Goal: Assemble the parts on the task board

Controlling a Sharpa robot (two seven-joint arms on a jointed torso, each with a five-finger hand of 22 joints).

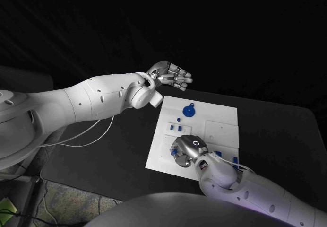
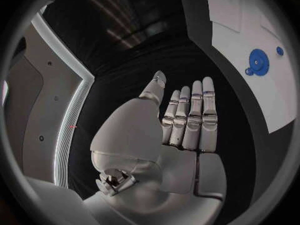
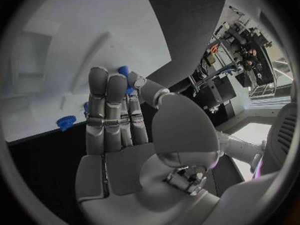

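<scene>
1. Over on the left, the left hand hangs above the dark surface just beyond the far left corner of the task board. Its wrist view shows the fingers stretched out straight, side by side, holding nothing. From where it sits, I'd say it is waiting and has no share in the work right now.

2. In the middle lies the white task board. Near its far edge stands a round blue gear with a smaller blue piece just beyond it, both seeming to be seated. Closer in, a couple of small blue parts sit side by side in the left part of the board. The middle right section of the board looks bare.

3. Further right and nearer the robot, the right hand is down on the near left part of the board. In its wrist view the fingers are held close together with a blue part at their tips; whether they actually pinch it or only press against it, I cannot tell. The same round blue gear shows near the board's edge.

4. My reading: a few pieces are in place, one is being dealt with, and several remain, so the job looks partway done.
</scene>
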